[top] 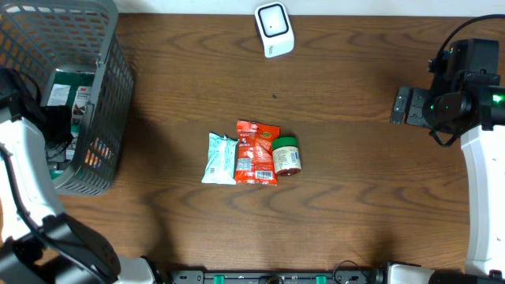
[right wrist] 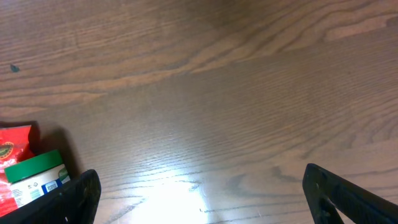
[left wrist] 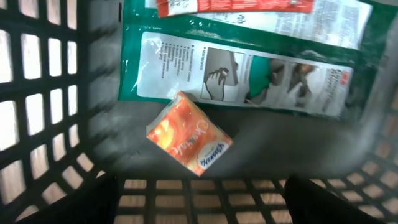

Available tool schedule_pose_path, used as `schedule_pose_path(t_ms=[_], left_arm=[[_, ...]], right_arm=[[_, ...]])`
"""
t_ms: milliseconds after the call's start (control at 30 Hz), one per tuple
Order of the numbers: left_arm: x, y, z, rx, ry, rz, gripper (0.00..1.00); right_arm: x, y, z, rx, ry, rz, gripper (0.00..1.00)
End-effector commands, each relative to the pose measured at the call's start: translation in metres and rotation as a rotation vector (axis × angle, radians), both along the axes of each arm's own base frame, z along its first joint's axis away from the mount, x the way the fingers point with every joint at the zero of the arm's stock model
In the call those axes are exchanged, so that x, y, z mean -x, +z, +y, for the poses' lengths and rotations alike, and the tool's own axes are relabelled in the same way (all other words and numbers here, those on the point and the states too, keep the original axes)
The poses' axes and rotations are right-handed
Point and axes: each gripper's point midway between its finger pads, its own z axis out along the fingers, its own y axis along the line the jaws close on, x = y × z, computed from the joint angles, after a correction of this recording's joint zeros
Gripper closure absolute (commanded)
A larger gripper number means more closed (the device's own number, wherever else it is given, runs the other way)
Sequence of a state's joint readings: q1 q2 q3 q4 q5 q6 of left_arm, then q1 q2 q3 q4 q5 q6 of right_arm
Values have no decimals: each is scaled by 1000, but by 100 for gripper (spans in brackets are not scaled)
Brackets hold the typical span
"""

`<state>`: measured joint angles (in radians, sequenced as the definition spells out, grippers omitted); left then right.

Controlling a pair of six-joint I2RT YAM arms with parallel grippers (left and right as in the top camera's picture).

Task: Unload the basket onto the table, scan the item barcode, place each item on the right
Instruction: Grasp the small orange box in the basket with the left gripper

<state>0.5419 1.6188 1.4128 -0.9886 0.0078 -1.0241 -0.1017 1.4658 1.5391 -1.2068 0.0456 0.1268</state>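
The white barcode scanner (top: 274, 29) stands at the table's far edge. Three items lie mid-table: a light blue packet (top: 218, 158), a red packet (top: 256, 152) and a green-lidded jar (top: 286, 154). My left gripper (left wrist: 199, 208) hangs open inside the grey basket (top: 110, 95), its dark fingers (left wrist: 87, 199) wide apart with nothing between them. Just ahead of it, an orange packet (left wrist: 188, 138) lies on the basket floor beside a green flat package (left wrist: 249, 68). My right gripper (right wrist: 202, 199) is open over bare wood at the right, holding nothing. The jar (right wrist: 37, 177) shows at its left.
The basket's mesh walls (left wrist: 37, 93) close in around the left gripper. A red-and-white package (left wrist: 236, 6) lies at the basket's far side. The right arm (top: 473, 102) stands at the table's right edge.
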Motion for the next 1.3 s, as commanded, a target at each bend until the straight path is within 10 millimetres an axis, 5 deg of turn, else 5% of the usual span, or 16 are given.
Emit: schedule_pose_path(t_ms=[0, 500, 1267], left_arm=[[1, -23, 6, 24, 63, 55, 15], [-1, -79, 5, 112, 103, 178, 15], [-15, -111, -9, 130, 52, 228, 16]], right_arm=[[-1, 4, -2, 3, -20, -13, 1], [-1, 4, -2, 3, -20, -13, 1], [-1, 4, -2, 3, -20, -13, 1]])
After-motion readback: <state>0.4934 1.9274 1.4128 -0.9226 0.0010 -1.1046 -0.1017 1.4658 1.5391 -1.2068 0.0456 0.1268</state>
